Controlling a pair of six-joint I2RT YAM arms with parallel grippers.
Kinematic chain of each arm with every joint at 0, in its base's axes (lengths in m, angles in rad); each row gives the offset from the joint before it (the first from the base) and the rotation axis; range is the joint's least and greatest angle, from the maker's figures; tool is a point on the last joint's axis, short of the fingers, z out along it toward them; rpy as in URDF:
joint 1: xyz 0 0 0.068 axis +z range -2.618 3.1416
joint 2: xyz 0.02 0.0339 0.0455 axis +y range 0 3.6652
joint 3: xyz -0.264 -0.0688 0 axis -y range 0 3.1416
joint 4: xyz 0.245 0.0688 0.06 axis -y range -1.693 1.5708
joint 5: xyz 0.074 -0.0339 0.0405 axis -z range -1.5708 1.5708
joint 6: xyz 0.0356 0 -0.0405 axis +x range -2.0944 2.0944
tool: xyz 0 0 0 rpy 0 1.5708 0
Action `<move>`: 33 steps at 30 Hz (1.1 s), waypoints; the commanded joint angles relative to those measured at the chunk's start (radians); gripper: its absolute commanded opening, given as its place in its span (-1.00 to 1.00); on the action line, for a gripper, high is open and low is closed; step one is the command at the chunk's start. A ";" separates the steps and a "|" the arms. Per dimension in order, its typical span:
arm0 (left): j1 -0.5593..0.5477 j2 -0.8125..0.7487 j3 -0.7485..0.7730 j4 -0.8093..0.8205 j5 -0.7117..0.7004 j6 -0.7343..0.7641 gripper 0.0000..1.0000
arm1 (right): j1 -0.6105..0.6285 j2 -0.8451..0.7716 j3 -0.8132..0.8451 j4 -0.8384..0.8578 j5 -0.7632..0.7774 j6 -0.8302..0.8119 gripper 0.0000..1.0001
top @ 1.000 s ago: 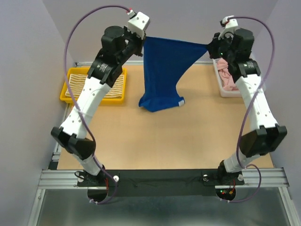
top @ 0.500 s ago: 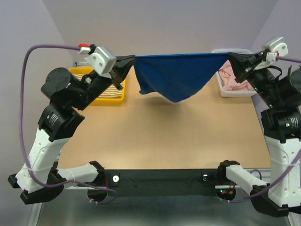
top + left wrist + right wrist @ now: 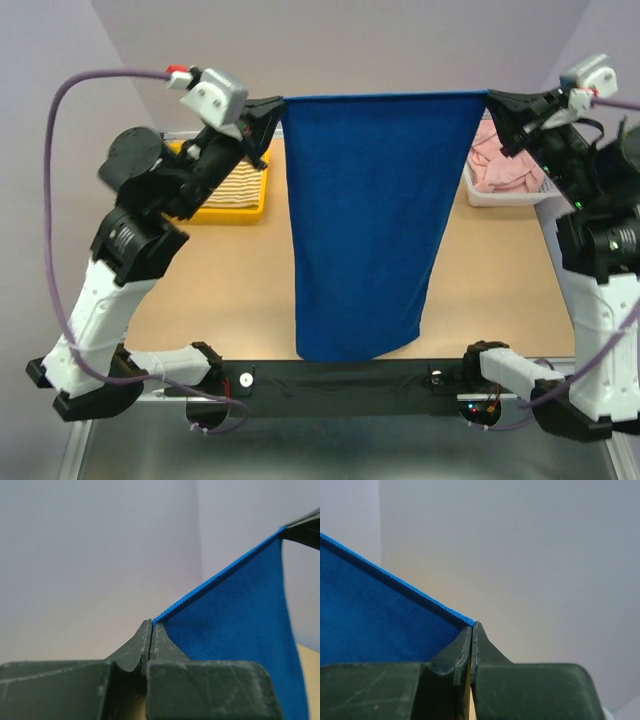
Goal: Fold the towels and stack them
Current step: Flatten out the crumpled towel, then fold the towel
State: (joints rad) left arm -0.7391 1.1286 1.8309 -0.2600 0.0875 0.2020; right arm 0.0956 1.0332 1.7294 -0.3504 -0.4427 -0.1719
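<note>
left tool (image 3: pixel 276 110) is clamped shut on the top-left corner of the blue towel (image 3: pixel 365 220). right tool (image 3: pixel 494 102) is clamped shut on the top-right corner. Both wrist views agree: jaws together, only the hem pinched at the very tips, nothing else in them.

Why it's held this way: both arms are raised and spread wide. That pulls the top hem taut and near level between them, so the cloth hangs as one flat sheet with no bunching. My read is that this is the spread-out step before the fold. Gravity squares the towel so it can be laid flat on the surface (image 3: pixel 480 280).

Orientation: the long axis is vertical, running down from the held hem. The short axis is the hem itself, left-right across the workspace. The flat face is towards the arm bases. The sheet tapers slightly towards the bottom. The bottom edge hangs free and, in the top view, sits over the near edge between the two bases. Can't tell if it touches the surface or clears it.

Other two: the striped towel (image 3: pixel 235 185) lies flat in the yellow tray (image 3: pixel 240 214), far left. The pink towel (image 3: pixel 505 165) is crumpled in the white bin (image 3: pixel 505 199), far right. Neither tool touches either one. Judging by that, the pink one hasn't been folded yet and nothing is stacked.
</note>
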 commanded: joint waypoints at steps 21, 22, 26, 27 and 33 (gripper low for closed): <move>0.403 0.933 0.080 0.311 -0.186 -0.006 -1.00 | -0.020 0.907 -0.016 0.406 0.116 -0.038 -0.99; 0.408 0.947 0.090 0.311 -0.175 -0.003 -1.00 | -0.020 0.922 -0.005 0.409 0.098 -0.043 -0.99; 0.420 0.975 0.073 0.317 -0.128 0.036 -1.00 | -0.020 0.972 -0.007 0.418 0.067 -0.051 -0.99; 0.420 0.971 0.061 0.317 -0.121 0.045 -1.00 | -0.020 0.970 -0.016 0.418 0.062 -0.052 -0.99; 0.420 0.887 -0.076 0.320 -0.029 0.068 -1.00 | -0.020 0.920 -0.114 0.419 0.067 -0.055 -0.99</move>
State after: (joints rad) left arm -0.3382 2.1269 1.8198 0.0345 0.0235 0.2291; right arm 0.0925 2.0274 1.6417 0.0109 -0.3927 -0.2020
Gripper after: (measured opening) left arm 0.037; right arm 0.013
